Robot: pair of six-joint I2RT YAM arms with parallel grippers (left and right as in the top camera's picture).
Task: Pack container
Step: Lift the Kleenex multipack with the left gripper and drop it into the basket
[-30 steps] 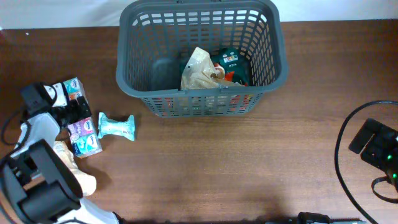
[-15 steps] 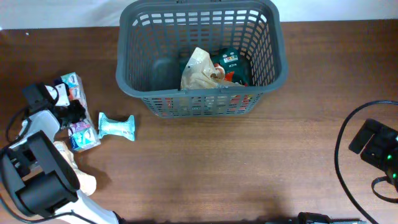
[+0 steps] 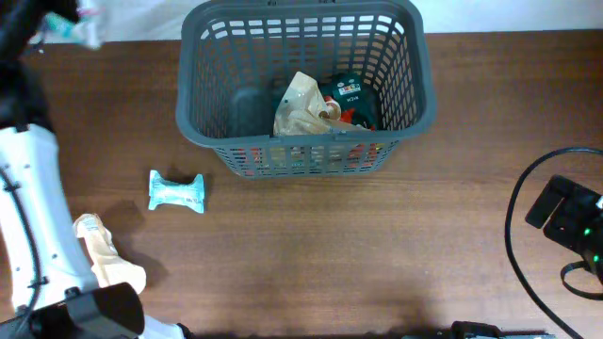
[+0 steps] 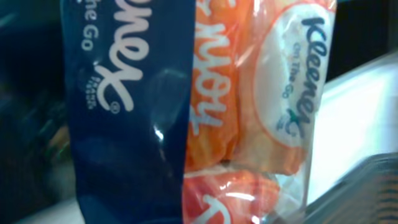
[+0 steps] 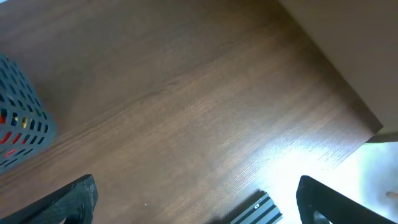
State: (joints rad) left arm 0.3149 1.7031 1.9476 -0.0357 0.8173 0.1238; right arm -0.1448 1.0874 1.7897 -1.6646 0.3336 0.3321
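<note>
Brown wooden counter (image 3: pixel 330 254) carries everything. Large dark grey slotted plastic basket (image 3: pixel 301 85) sits at 12 o'clock on the counter, open top up so items can drop straight in. Inside it, a crumpled beige paper bag (image 3: pixel 303 108) and a dark green printed packet (image 3: pixel 347 96) fill the 3 o'clock half. The 9 o'clock half looks bare, likely room for the next item.

White left arm (image 3: pixel 28 188) reaches up to 10-11 o'clock, carrying a blue-and-orange plastic-wrapped Kleenex tissue multipack (image 4: pixel 186 112) well apart from the basket rim. The pack fills the left wrist view, so the left jaws are hidden. It hangs clear of the counter at the arm's tip, so I judge them clamped on it. Carried high probably to clear the basket wall.

Right jaws spread wide, nothing between them, parked at 3-4 o'clock, out of the way.

Waiting loose: pale beige crumpled soft bag (image 3: pixel 104 254) at 8 o'clock; small teal-and-white wrapped tissue packet (image 3: pixel 176 191) at 9 o'clock, apart from the basket.
</note>
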